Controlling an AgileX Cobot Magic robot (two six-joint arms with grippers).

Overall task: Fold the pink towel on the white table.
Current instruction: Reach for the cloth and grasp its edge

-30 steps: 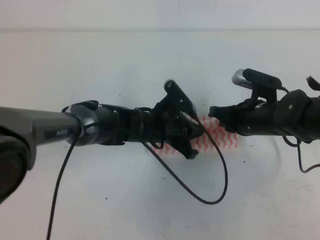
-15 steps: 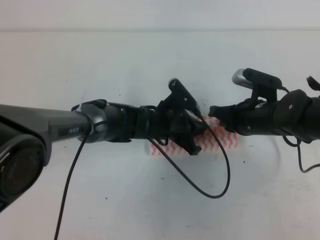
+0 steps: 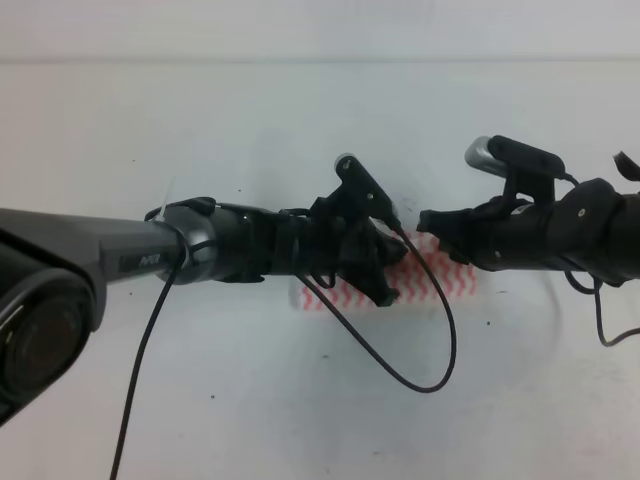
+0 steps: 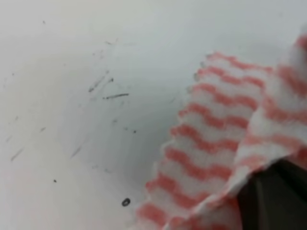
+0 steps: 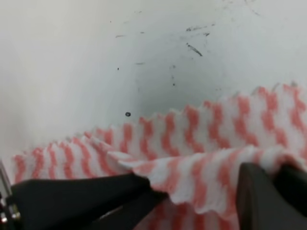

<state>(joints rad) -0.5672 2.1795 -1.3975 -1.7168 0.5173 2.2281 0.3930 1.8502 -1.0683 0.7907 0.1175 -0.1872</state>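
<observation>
Claws [image 3: 385,262] [image 3: 428,222] meet above pink towel [image 3: 440,272], each pinching folded edge.

Fuzzy cloth pink towel [image 4: 216,139] on scuffed matt white table [image 4: 72,72].

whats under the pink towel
Only the white table shows around the pink towel. Both arms cover much of it from above, so beneath its folds cannot be seen.
</observation>
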